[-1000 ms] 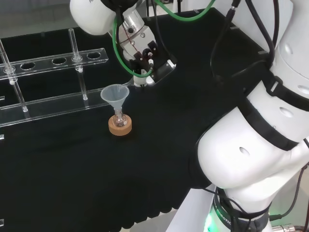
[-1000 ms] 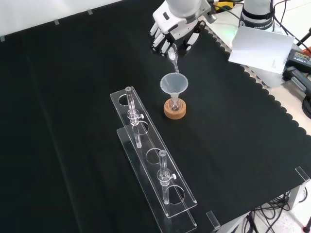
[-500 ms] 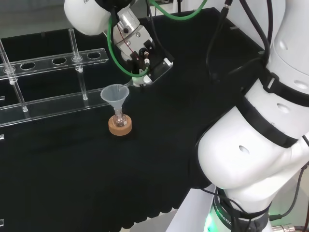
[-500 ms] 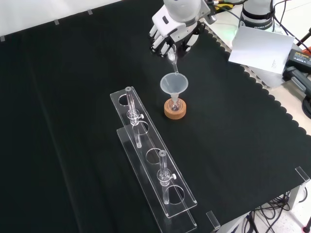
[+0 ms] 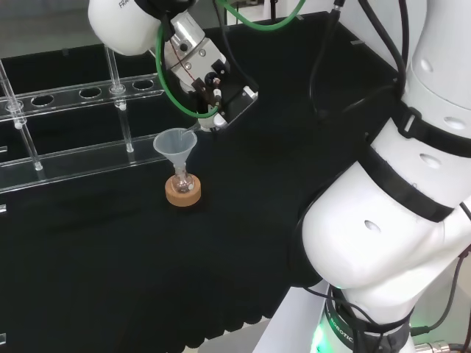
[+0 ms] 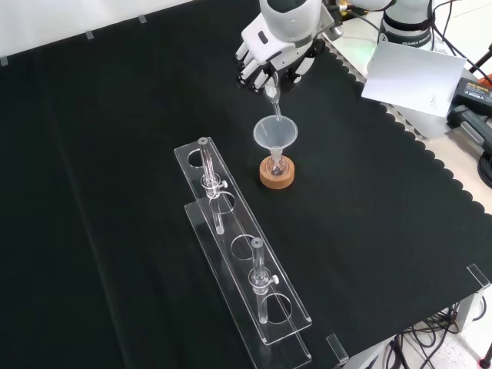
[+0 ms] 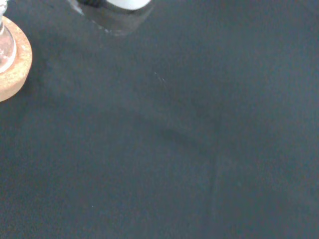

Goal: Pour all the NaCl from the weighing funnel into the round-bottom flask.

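- The hand [image 6: 270,55] hangs over the black cloth [image 6: 115,154] at about 12 o'clock from the flask in the front view, its fingers curled around a slim clear weighing funnel [image 6: 272,98].
- That weighing funnel runs long and narrow, and in the front view its long axis goes from 12 o'clock at the fingers down toward 6 o'clock, tilted steeply, spout end lowest.
- The spout tip sits right at the rim of a wide clear cone funnel [image 6: 275,134], on its 12 o'clock edge in the front view; whether it touches the rim cannot be told.
- In the head view the same tip [image 5: 197,126] comes in at the cone's [image 5: 175,144] 2 o'clock edge, pointing down toward 8 o'clock from the hand [image 5: 213,92].
- The cone funnel stands upright, mouth up, stem down into the neck of a small round flask [image 6: 276,164].
- The flask sits upright on a cork ring [image 6: 277,178], which rests flat on the cloth; the wrist view catches a slice of that ring [image 7: 14,69] and the flask glass [image 7: 5,47].
- What is inside the flask or the weighing funnel cannot be made out.
- At 8 o'clock from the flask in the front view lies a clear rack [image 6: 246,261] with glass tubes [image 6: 257,277] standing in it, apart from the cork ring.
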Motion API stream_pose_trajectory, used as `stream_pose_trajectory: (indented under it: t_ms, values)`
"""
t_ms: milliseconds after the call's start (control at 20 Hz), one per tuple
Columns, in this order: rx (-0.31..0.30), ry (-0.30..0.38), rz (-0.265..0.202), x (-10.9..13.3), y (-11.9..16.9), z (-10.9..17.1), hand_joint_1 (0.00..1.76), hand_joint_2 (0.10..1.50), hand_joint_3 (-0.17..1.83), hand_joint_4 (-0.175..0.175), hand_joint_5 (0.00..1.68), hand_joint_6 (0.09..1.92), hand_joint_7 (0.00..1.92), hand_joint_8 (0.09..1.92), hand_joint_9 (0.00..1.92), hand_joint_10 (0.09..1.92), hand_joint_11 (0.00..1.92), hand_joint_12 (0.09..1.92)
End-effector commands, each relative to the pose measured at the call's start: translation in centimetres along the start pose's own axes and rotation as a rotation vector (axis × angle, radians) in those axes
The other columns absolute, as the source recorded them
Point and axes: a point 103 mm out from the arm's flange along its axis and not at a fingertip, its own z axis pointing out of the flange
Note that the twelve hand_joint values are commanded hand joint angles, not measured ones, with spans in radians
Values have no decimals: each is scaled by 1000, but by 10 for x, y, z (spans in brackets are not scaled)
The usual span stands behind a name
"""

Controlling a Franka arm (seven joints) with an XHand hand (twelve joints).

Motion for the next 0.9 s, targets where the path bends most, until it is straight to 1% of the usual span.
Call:
stream_pose_trajectory:
  t_ms: [50, 600, 900]
  values:
    - [8, -28, 5, 1, 0, -4, 1133, 1038, -175, 175, 1391, 326, 547, 641, 923, 307, 734, 1076]
    - [27, -95, 12, 6, 2, -10, 1132, 1038, -175, 175, 1388, 332, 539, 639, 916, 306, 731, 1077]
    - [40, -118, 19, 7, 2, -11, 1132, 1039, -175, 175, 1387, 334, 535, 638, 912, 306, 731, 1078]
